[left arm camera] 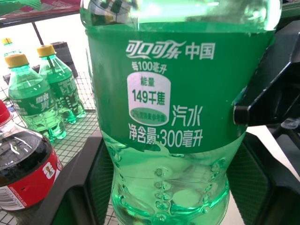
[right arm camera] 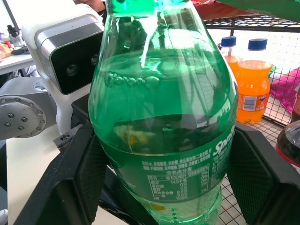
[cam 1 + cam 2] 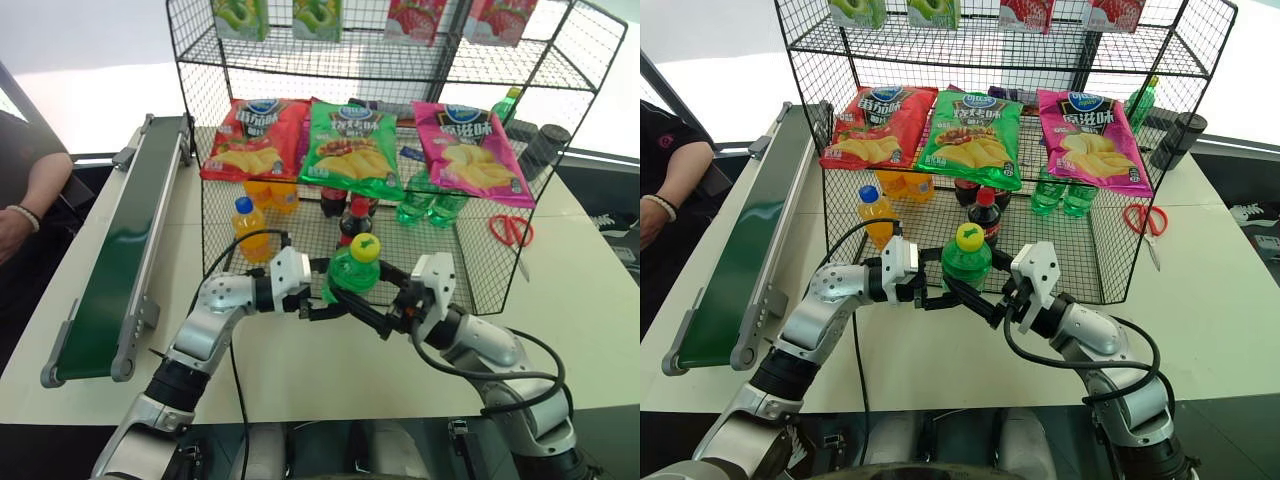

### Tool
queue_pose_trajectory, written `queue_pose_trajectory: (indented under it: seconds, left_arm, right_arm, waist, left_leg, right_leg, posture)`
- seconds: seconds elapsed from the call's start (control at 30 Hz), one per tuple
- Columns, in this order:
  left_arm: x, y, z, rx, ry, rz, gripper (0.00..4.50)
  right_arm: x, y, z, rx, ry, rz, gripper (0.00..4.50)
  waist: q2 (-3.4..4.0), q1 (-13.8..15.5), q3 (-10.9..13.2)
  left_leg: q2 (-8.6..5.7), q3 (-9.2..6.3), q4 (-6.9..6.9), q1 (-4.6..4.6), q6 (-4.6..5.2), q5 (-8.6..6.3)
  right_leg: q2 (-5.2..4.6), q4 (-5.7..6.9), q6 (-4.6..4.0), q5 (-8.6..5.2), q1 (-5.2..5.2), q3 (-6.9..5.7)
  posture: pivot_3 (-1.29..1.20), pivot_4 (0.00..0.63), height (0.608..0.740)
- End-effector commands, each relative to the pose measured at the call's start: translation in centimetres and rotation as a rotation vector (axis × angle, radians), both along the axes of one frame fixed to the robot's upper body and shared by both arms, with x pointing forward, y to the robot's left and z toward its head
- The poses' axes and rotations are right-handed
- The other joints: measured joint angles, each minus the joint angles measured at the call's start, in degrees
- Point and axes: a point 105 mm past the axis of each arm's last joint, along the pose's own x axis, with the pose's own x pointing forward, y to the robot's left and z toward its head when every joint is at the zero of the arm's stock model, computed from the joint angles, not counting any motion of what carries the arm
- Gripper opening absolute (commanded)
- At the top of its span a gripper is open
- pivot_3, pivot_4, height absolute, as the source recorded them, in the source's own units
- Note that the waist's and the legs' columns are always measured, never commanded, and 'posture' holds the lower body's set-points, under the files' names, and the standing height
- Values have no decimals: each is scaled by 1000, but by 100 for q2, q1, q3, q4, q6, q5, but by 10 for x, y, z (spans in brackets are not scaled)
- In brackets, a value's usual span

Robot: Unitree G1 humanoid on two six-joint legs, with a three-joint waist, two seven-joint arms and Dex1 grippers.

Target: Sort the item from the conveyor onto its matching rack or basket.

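White table (image 3: 300, 370), bright backlight, red scissors (image 3: 511, 230) on tabletop

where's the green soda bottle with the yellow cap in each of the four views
Left eye view: green soda bottle, lower centre, between the two grippers, in front of the wire basket.
Right eye view: lower centre, again between the grippers.
Left wrist view: close up, label side.
Right wrist view: close up, shoulder and label.
Shared landmark: the cola bottle behind it, also at the edge of both wrist views.
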Motion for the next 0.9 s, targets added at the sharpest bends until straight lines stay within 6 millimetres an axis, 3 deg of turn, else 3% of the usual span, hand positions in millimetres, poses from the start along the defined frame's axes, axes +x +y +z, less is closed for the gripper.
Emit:
queue_pose_trajectory:
  seconds: [0.03,0.2,0.33,0.4,0.63,0.9]
  left_arm:
    - [2,3,4,0,-23,33,4413]
    - [13,27,-14,25,31,175,4413]
    - [14,42,-18,20,46,249,4413]
    - [16,47,-9,-19,54,284,4413]
    - [1,40,1,-29,67,225,4413]
    - [-12,29,5,-8,77,126,4413]
  right_arm:
    - [2,1,16,31,-76,-3,3022]
    - [17,-21,15,5,-116,-152,3022]
    - [28,-54,3,-40,-120,-339,3022]
    - [35,-83,-10,-74,-98,-493,3022]
    - [51,-129,-26,-54,-68,-742,3022]
    - [80,-146,-36,4,-50,-840,3022]
  waist:
    - [0,0,0]
    - [0,-1,0]
    - [0,14,0]
    - [0,22,0]
    - [16,-38,2]
    - [27,-20,6]
  left_leg:
    - [0,0,0,0,0,0]
    - [0,0,-1,0,0,0]
    - [0,0,0,0,0,0]
    - [-2,0,0,-1,-1,0]
    - [4,4,-5,4,-1,1]
    - [4,7,-1,4,-2,1]
  right_leg:
    - [0,0,0,0,0,0]
    - [0,0,0,0,0,0]
    - [-1,0,0,0,0,0]
    - [-3,0,1,0,1,-1]
    - [-4,2,1,0,0,6]
    - [2,4,0,0,-1,6]
  posture:
    - [0,150,732]
    - [0,150,732]
    - [0,150,732]
    - [0,150,732]
    - [0,150,732]
    - [0,150,732]
